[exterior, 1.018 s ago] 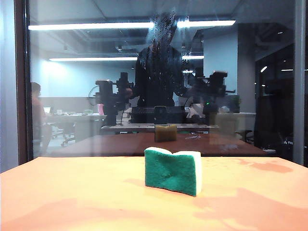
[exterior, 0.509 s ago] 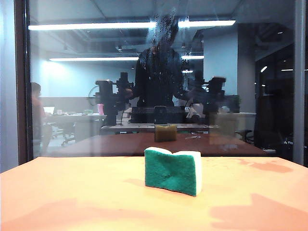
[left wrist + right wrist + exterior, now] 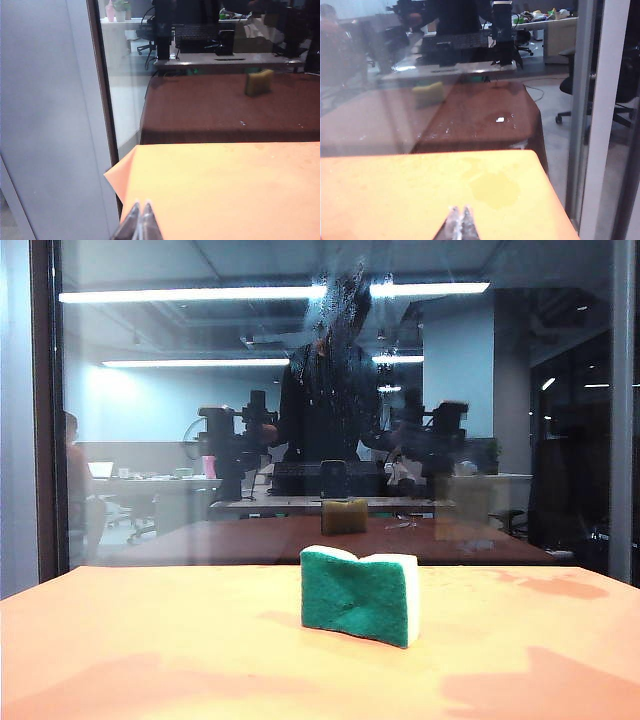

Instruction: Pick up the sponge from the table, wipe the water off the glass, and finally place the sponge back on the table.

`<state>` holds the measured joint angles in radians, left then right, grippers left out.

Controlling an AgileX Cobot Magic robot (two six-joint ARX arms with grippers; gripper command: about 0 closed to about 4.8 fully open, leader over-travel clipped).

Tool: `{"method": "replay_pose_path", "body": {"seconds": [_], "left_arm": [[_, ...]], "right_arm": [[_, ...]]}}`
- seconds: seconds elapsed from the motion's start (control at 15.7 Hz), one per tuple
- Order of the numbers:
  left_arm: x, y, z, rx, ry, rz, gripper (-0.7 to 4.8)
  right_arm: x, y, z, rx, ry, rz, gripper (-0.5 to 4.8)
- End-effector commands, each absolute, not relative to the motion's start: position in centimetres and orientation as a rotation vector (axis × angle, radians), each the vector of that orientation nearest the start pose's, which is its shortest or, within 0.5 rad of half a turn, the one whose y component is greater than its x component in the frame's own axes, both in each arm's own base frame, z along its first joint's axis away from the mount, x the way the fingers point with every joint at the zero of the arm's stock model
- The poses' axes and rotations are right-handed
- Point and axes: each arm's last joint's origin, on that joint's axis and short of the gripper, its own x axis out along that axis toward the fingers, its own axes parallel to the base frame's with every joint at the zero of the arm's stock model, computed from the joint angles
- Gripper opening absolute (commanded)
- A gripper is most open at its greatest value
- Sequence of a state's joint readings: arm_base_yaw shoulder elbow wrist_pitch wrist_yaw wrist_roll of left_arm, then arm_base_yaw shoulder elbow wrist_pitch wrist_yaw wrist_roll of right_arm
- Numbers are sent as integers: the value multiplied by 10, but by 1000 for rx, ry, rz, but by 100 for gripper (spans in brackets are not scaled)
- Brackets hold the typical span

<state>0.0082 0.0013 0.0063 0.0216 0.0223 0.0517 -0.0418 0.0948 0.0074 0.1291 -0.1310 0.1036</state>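
Both grippers empty and shut, sponge on the table in front of the glass.

On my left wrist feed the left gripper (image 3: 140, 220) has its fingertips pressed together with nothing between them, hanging over the table (image 3: 225, 190) near its corner beside the dark frame edge of the glass (image 3: 210, 75). My right wrist feed shows the right gripper (image 3: 459, 222) the same way, tips together and empty, above the table's other corner. Neither arm shows directly in my exterior feed. There the sponge (image 3: 360, 594) stands on edge near the middle of the table (image 3: 150, 640), green face toward the camera, cream foam on its right side. Water (image 3: 340, 300) streaks glint high on the glass (image 3: 180, 420) behind it.
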Motion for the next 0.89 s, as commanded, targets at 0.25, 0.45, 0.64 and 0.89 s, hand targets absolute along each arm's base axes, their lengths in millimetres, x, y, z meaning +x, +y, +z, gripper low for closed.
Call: {"method": "replay_pose_path", "body": {"seconds": [0.25, 0.45, 0.64, 0.89], "left_arm": [[97, 0, 169, 49, -37, -12, -6], [97, 0, 169, 49, -38, -12, -6], [97, 0, 169, 49, -38, -13, -6], [97, 0, 169, 49, -38, -13, -6]], "right_arm": [[100, 0, 175, 90, -69, 95, -6], [101, 0, 174, 90, -67, 95, -5], [101, 0, 174, 90, -68, 95, -6], [101, 0, 174, 90, -68, 95, -6]]}}
